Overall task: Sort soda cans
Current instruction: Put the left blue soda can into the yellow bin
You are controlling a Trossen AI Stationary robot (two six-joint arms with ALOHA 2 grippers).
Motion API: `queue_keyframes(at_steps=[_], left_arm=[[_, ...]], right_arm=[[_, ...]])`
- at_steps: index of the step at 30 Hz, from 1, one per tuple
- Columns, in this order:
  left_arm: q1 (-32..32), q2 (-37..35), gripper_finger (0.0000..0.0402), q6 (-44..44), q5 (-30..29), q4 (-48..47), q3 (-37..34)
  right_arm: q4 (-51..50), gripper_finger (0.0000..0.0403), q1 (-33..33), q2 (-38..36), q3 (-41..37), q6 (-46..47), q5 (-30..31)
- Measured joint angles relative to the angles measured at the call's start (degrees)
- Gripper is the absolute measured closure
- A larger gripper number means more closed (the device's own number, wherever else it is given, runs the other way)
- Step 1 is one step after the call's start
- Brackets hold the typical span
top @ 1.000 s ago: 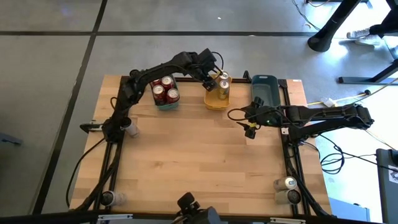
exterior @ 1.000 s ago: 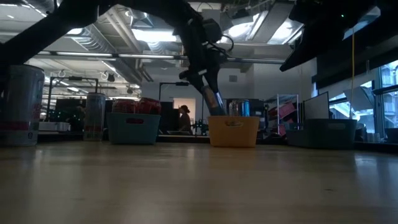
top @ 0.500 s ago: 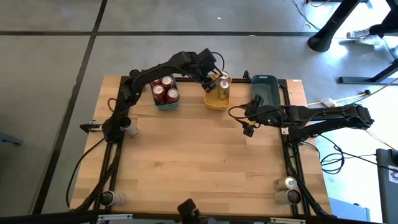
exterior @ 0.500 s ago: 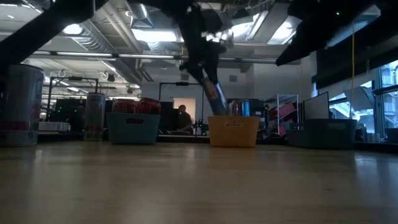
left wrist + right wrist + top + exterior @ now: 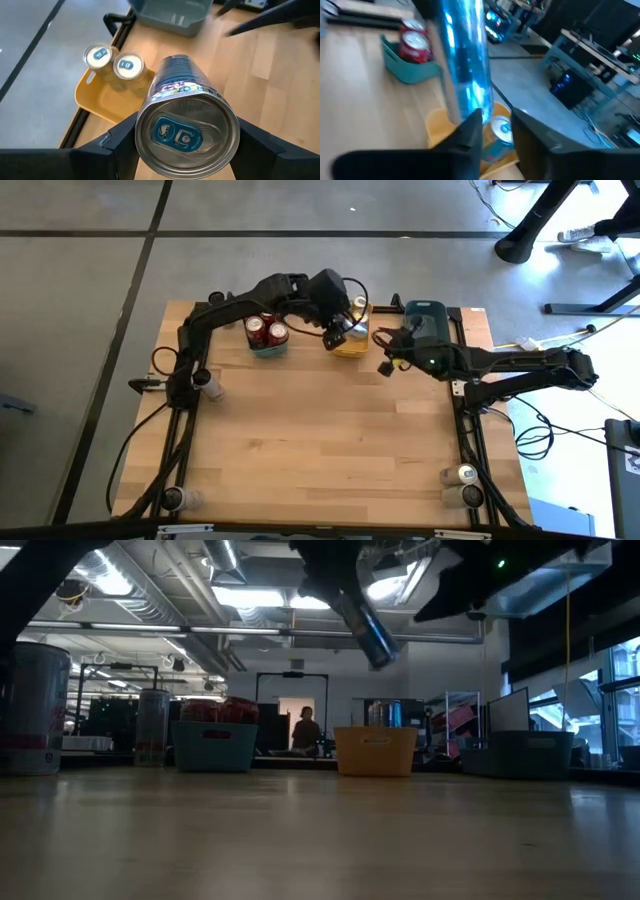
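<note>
A silver-and-blue soda can hangs tilted above the table, with my left gripper shut on it just in front of the yellow tray. Two silver-and-blue cans stand in that tray. Red cans stand in the teal tray. The grey-blue tray is at the far right. My right gripper hovers beside the yellow tray; its fingers stand a narrow gap apart with nothing between them. My left gripper pinches the can's wall just below the top rim between its two fingers, one on each side. The fingers slant down from above and lie across the can. The can is lifted clear of tray and table and tilted, its top toward the wrist.
Single cans stand at the table's left edge and near-left corner, and two cans at the near-right corner. The middle and near part of the wooden table is bare. A person stands in the room far behind the table.
My left gripper has risen out of the yellow tray with the silver-and-blue can and come a little toward the near edge; the can now hangs well above the tray, still tilted. My right gripper has moved toward the far edge and the yellow tray.
</note>
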Motion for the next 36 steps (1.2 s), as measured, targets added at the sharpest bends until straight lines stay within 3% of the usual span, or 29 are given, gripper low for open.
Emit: queue_keyframes(at_steps=[5,12,26,36], left_arm=[[-1.12,-0.75,0.0174,1.17,-0.03,1.14,0.00],[-1.15,-0.75,0.0174,2.08,-0.14,1.83,-0.02],[-0.85,-0.71,0.0180,2.99,-0.29,8.07,-0.13],[2.74,-0.73,0.0180,2.39,-2.25,7.28,-2.82]], right_arm=[[0.37,0.0395,-3.75,2.87,0.00,1.29,-3.65],[3.27,0.0381,-4.18,7.40,-0.04,1.65,-6.59],[6.41,0.0396,-4.08,10.95,-0.02,1.93,-10.91],[-2.68,0.0397,-4.02,2.41,-0.02,3.77,-8.34]])
